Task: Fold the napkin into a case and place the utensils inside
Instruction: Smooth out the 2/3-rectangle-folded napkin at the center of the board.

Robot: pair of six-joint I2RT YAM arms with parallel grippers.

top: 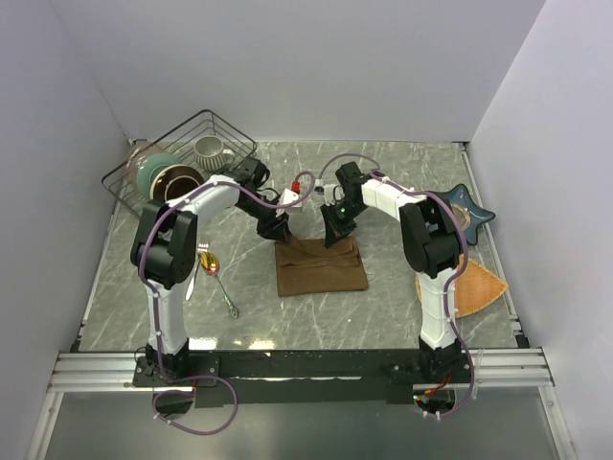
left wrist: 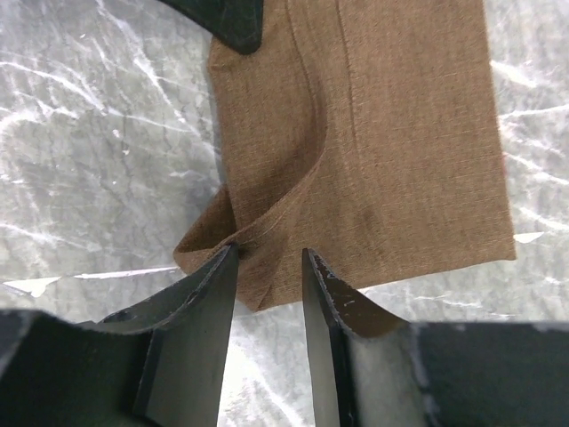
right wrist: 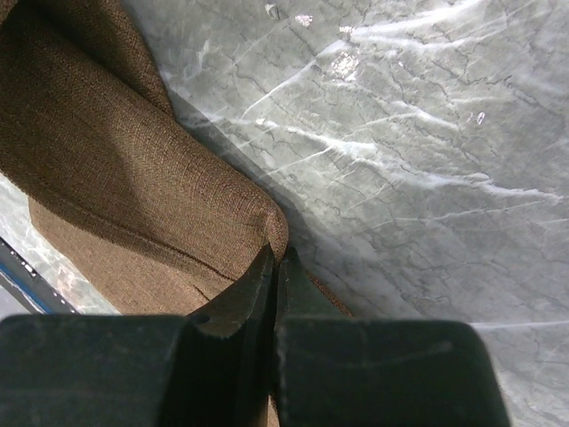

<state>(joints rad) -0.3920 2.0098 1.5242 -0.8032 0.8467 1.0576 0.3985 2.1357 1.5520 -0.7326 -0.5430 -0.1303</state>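
The dark-brown napkin (top: 321, 269) lies folded into a rectangle at the middle of the marble table. Both grippers are at its far edge. My left gripper (top: 278, 230) is open; in the left wrist view its jaws (left wrist: 269, 256) stand apart over a raised corner of the cloth (left wrist: 400, 133). My right gripper (top: 337, 235) is shut on a lifted fold of the napkin (right wrist: 107, 160), pinched at the tips (right wrist: 276, 249). The utensils lie left of the napkin: a spoon with a gold bowl (top: 209, 262) and a fork (top: 228, 299).
A black wire basket (top: 134, 165) at the back left holds a mug (top: 211, 149) and bowls (top: 161, 178). A dark blue star-shaped dish (top: 471, 211) and an orange-tan fan-shaped mat (top: 476, 287) lie at the right.
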